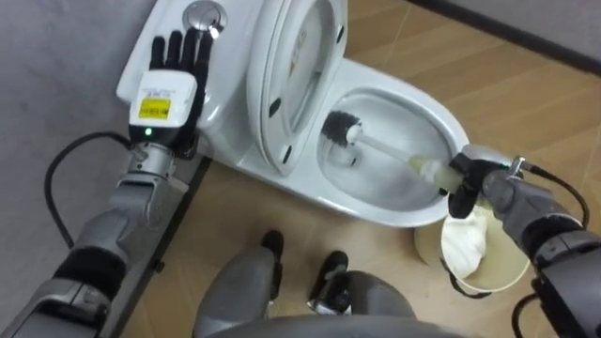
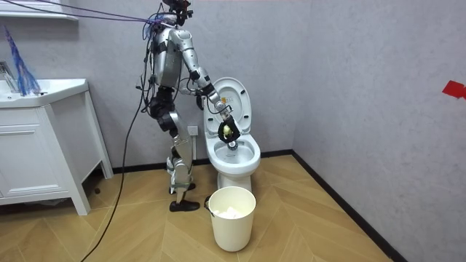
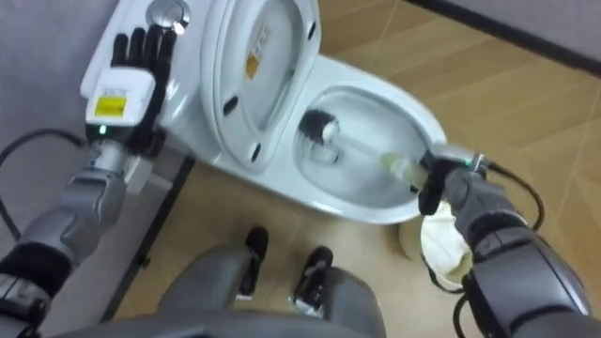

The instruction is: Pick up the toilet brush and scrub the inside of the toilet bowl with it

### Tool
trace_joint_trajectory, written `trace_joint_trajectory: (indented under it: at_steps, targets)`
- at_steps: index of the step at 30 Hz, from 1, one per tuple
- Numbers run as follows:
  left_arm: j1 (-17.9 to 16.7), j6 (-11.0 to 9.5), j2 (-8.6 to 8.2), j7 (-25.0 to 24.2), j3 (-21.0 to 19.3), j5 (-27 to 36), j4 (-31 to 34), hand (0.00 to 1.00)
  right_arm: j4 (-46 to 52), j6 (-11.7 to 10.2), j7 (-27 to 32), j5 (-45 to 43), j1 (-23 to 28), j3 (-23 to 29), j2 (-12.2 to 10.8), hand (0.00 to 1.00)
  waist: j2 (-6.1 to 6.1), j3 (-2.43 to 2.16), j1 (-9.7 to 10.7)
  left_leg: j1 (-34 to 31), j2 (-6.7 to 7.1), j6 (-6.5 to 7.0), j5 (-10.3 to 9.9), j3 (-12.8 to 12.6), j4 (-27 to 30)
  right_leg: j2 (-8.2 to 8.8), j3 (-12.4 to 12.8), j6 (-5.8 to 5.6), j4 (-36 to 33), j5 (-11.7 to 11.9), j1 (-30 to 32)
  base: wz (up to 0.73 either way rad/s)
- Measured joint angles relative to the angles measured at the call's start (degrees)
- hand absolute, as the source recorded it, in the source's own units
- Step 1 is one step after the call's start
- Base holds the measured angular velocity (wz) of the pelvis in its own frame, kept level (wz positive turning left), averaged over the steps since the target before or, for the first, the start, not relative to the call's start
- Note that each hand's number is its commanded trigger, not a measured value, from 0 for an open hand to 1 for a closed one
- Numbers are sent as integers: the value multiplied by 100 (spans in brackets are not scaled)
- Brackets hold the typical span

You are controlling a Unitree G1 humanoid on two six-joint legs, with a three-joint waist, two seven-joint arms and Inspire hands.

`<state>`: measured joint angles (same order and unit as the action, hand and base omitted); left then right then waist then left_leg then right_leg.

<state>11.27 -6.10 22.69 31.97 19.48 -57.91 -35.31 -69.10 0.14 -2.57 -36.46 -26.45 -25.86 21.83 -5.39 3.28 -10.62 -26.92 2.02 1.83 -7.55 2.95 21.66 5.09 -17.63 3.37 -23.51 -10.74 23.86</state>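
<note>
1. The fingers [image 1: 458,192] of my right hand [image 1: 472,178] are curled tight round the handle end of the toilet brush [image 1: 390,153], just over the front rim of the bowl [image 1: 441,117].
2. From that grip the brush slants down into the bowl. Its dark brush head [image 1: 343,127] lies inside, toward the back and close under the raised seat [image 1: 291,75].
3. My left hand [image 1: 174,80] lies flat on top of the cistern [image 1: 225,84], fingers straight and holding nothing. Their tips are just beside the round flush button [image 1: 204,14].
4. The seat stands up, tilted back against the cistern, between my two hands.
5. Under my right hand a pale bin [image 1: 498,268] stands on the wooden floor [image 1: 394,282], just beside the toilet's front. Something white and crumpled [image 1: 465,239] lies in it.
6. In the room view I stand at the toilet's side, on the room view's left of it, leaning toward the bowl. The bin is in front of the toilet. A white cabinet [image 2: 40,145] with a basin stands well apart, at the room view's left.
</note>
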Motion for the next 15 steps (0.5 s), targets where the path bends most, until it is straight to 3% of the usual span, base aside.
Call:
trace_joint_trajectory:
  at_steps: [5, 8, 10, 15]
  targets:
    - [280, 84, 106, 146, 290, -3, 98, 0, -7, 104, -14, 499, -291, -249, 180, 100, -59, 37, -100, -356, 54, -31, 104, 97, 36, 61, -54, 46, -222, 9, 375, 12]
    - [277, 272, 159, 161, 389, 2, 319, 0, -22, 195, -15, 729, -429, -391, 272, 100, -77, 52, -85, -529, 76, -31, 117, 107, 101, 112, -91, 59, -345, -38, 548, 7]
    - [298, 324, 371, 160, 501, 97, 571, 0, -32, 246, -4, 1018, -486, -389, 335, 100, -74, 59, -40, -756, 92, -36, 117, 195, 233, 135, -194, 83, -430, -62, 711, 18]
    - [435, 330, 517, 160, 603, 162, 784, 0, -201, 246, 22, 1041, -756, -416, 520, 100, -77, 87, -40, -1051, 126, -37, 120, 220, 404, 193, -249, 98, -604, -82, 976, 7]
